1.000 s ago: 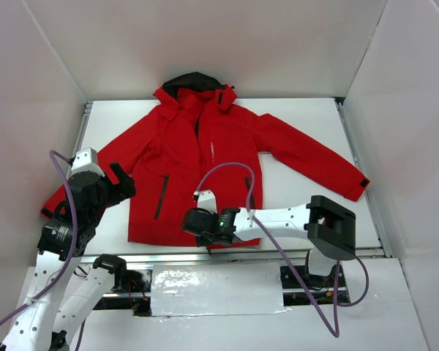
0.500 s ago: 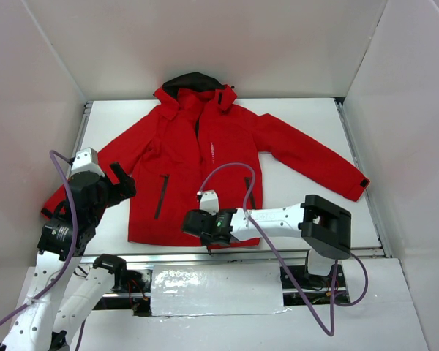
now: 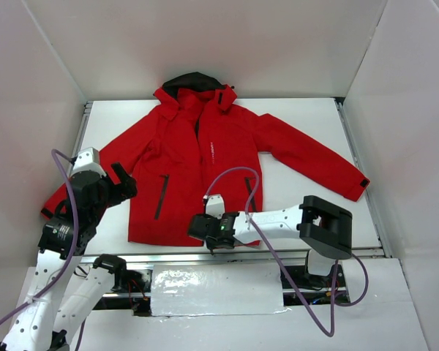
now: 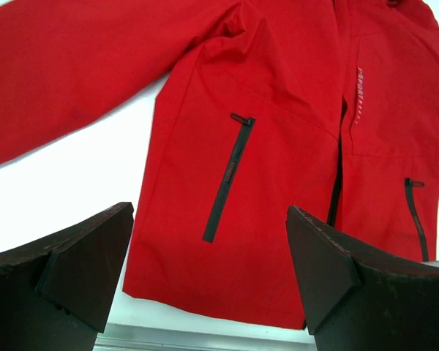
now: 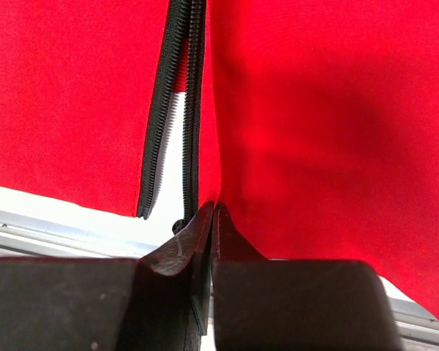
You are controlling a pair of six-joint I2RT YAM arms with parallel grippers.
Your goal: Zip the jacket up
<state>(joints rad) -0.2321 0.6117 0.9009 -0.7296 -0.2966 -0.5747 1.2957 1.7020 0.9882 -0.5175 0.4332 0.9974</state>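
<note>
Pinching jacket [image 5: 314, 110] hem beside zipper [image 5: 164, 110], seemingly: right gripper [image 5: 214, 210] | left gripper [image 4: 208, 212] spread, aloft

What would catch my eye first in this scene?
A bright red jacket lies spread flat on the white table, sleeves out, hood at the far end. At its near hem the right gripper is pinched shut at the bottom of the open front zipper, while the left gripper hangs wide open above the jacket's left side.

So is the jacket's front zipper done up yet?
Open near the hem: the two halves of the zipper lie apart, white table showing between them.
</note>
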